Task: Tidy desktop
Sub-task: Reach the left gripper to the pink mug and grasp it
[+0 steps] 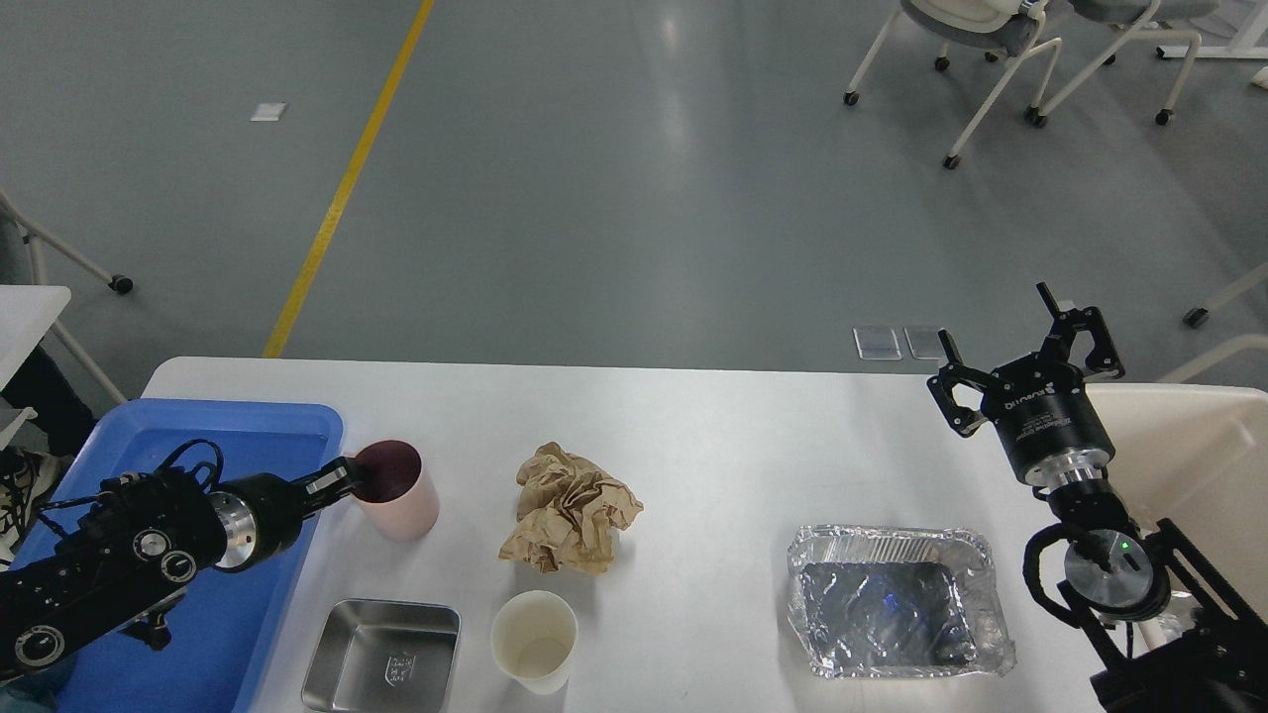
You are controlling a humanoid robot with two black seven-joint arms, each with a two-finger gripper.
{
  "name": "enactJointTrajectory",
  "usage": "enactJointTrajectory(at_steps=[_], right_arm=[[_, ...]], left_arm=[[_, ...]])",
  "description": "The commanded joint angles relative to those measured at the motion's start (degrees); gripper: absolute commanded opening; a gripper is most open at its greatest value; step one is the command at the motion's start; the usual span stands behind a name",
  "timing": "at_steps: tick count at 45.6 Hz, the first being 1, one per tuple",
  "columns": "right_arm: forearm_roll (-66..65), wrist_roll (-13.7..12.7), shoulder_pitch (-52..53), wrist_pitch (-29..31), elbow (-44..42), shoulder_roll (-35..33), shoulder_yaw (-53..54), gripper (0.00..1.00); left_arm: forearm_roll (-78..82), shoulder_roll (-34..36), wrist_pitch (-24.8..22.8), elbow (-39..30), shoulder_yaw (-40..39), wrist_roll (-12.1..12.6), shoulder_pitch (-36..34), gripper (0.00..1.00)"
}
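While your left fingers (349,477) clench the pink cup's (398,491) rim beside the blue tray (149,436), your right fingers (1030,347) hang released, desk (713,446) spreading beneath both, paper wad (570,510) mid-desk.

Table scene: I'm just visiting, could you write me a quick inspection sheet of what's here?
Surface: white desktop, no spills seen.
Job's things: pink cup, crumpled brown paper, white paper cup, steel dish, foil tray.
Clutter: blue tray at left edge, cream bin at right.
Grippers: left gripper at the pink cup's rim, grip unclear; right gripper open, raised, holding nothing.
Cables: black wires on left arm.
Surroundings: grey floor, yellow line, wheeled chairs.
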Motion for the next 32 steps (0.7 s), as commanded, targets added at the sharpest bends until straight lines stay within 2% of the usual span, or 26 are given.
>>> enactJointTrajectory(at_steps=[1, 7, 15, 20, 26, 32], right_arm=[[0.02, 0.0, 0.0, 0.0, -0.01, -0.09, 0.1, 1.0], [-0.07, 0.0, 0.0, 0.0, -0.01, -0.09, 0.1, 1.0], [-0.07, 0.0, 0.0, 0.0, -0.01, 0.26, 0.1, 1.0], [0.02, 0.0, 0.09, 0.0, 0.08, 0.35, 0.1, 1.0], [0.02, 0.0, 0.35, 0.0, -0.01, 0.44, 0.02, 1.0], [-0.07, 0.0, 0.7, -0.09, 0.17, 0.87, -0.07, 1.0]], left_arm=[[0.01, -0.85, 0.0, 0.58, 2.44, 0.02, -1.59, 0.16], [0.01, -0.59, 0.0, 0.58, 2.53, -0.07, -2.03, 0.06], [0.01, 0.81, -2.02, 0.23, 2.44, -0.16, -3.44, 0.02], [-0.08, 4.15, -6.41, -0.82, 2.26, -0.07, -5.28, 0.01], [-0.43, 11.88, -11.77, -3.98, 2.18, 0.02, -10.28, 0.0], [-0.87, 21.19, -21.61, -8.02, 2.17, 0.81, -18.72, 0.0]])
